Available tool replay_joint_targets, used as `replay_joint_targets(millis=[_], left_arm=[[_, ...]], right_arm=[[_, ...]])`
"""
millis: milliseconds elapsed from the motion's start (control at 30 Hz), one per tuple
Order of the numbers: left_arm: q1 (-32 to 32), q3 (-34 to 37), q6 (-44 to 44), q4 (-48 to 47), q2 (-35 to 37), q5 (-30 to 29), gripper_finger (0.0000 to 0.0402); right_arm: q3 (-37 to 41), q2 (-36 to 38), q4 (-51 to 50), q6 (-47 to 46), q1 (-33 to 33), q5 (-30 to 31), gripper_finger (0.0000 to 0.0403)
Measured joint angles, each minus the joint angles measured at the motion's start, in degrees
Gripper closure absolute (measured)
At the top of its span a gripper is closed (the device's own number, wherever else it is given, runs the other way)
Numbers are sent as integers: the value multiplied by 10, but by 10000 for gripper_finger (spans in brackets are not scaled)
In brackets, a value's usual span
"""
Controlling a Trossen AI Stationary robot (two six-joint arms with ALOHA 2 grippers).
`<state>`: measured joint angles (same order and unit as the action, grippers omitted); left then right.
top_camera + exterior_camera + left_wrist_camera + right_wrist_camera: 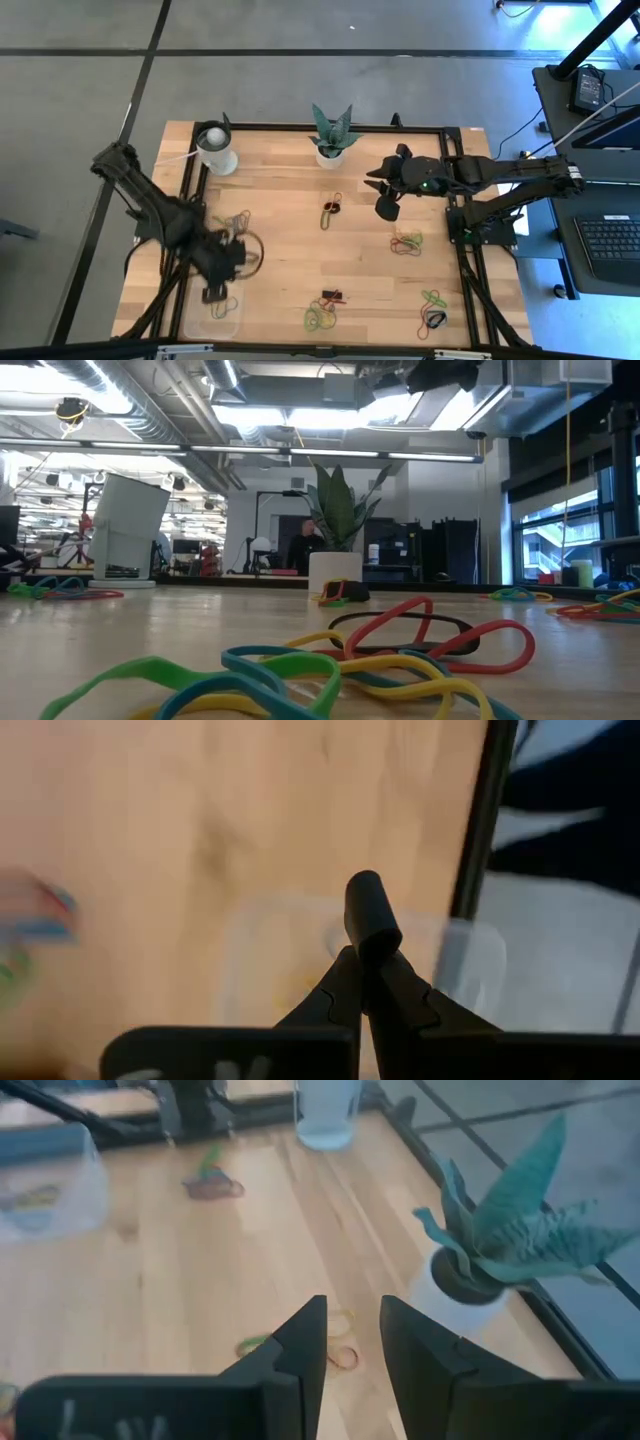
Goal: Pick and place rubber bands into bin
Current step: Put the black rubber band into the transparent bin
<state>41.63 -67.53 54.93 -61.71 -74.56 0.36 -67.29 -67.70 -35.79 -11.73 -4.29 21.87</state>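
Observation:
Rubber bands lie in small coloured heaps on the wooden table: by the left arm, at the centre, to the right and along the near edge. The clear bin stands at the near left corner. My left gripper hangs over it, shut on a short black band; the bin shows below the fingers. My right gripper is open above the table right of centre, with bands on the wood beneath it. My left gripper pinches the black band between its two fingertips. A short doubled end sticks out past the tips. The fingers slant steeply down from above, and the band is lifted clear, over the bin.
A white cup and a potted plant stand along the far edge. A small black rubber band lies among the near bands. A black frame rail borders the table. Bare wood lies between the heaps.

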Motion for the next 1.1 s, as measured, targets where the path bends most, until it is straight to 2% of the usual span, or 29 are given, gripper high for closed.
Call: replay_joint_targets(millis=[133, 333, 467, 633, 933, 1100], left_arm=[[56, 0, 55, 0, -57, 48, 399], [97, 24, 74, 31, -119, 89, 399], [101, 82, 97, 139, -121, 82, 399], [108, 140, 115, 202, -122, 80, 398], [131, 176, 97, 195, -121, 33, 393], [132, 176, 82, 191, -121, 47, 353]], right_arm=[[0, 0, -25, 0, 12, 0, 303], [0, 0, -32, 0, 24, 0, 303], [0, 0, -32, -16, 24, -6, 303], [0, 0, -32, -46, 24, -11, 303], [0, 0, -32, -104, 23, -12, 303], [0, 0, -34, -110, 23, -12, 303]])
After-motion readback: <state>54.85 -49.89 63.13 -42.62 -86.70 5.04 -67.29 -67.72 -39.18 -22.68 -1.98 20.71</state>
